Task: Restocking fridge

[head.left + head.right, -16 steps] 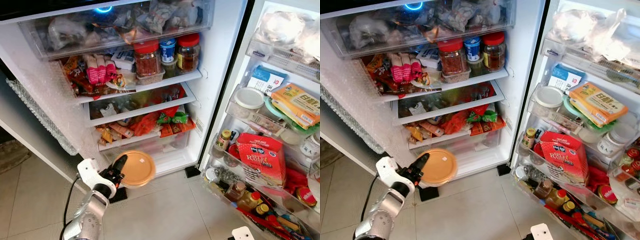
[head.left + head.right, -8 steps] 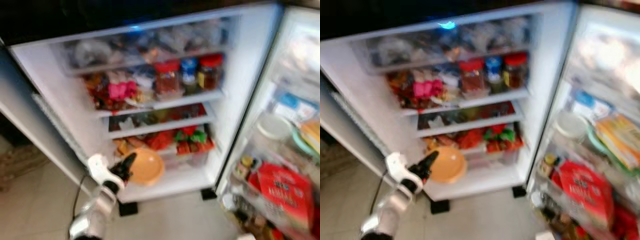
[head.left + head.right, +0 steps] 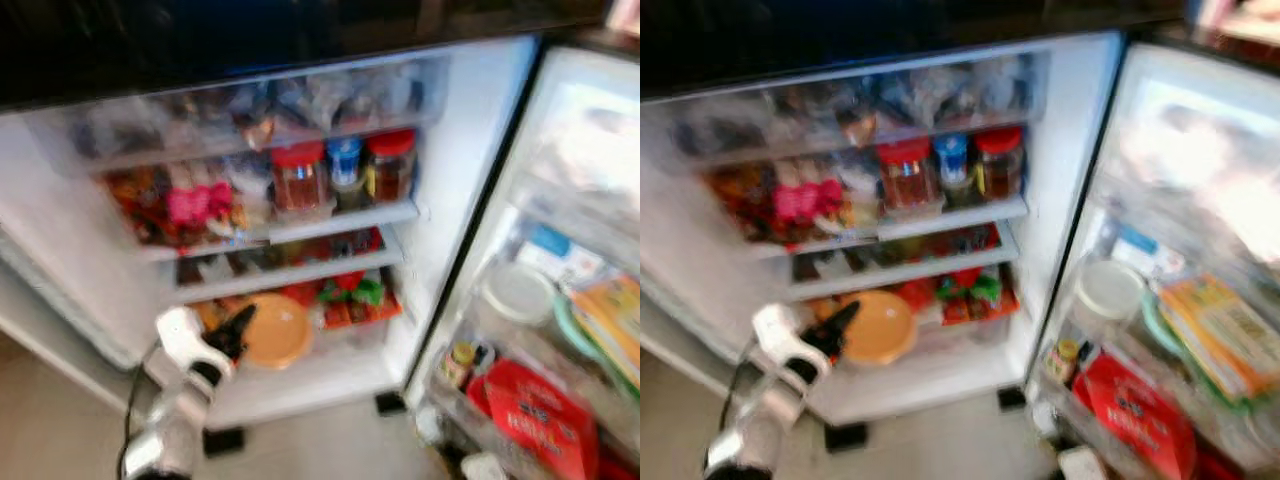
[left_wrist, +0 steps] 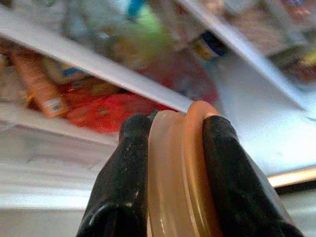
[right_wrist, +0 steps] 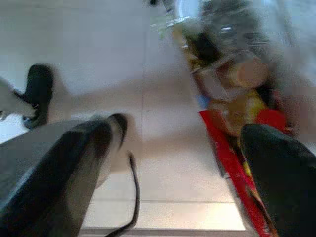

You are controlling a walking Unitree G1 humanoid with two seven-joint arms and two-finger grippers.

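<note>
Open fridge takes up most of the head views, blurred. Its door swings out at right of frame, racks packed: red bag lower right, white-lidded tub above it, yellow packet at right edge. Shelves centre frame: three jars with red and blue lids on the upper shelf, pink packets left of them, red and green packs lower down. Left gripper, lower left of frame, fingers clamped on the rim of an orange lidded container, held edge-on in front of the lowest shelf. Right gripper hangs over the tile floor, fingers spread wide, holding nothing.
</note>
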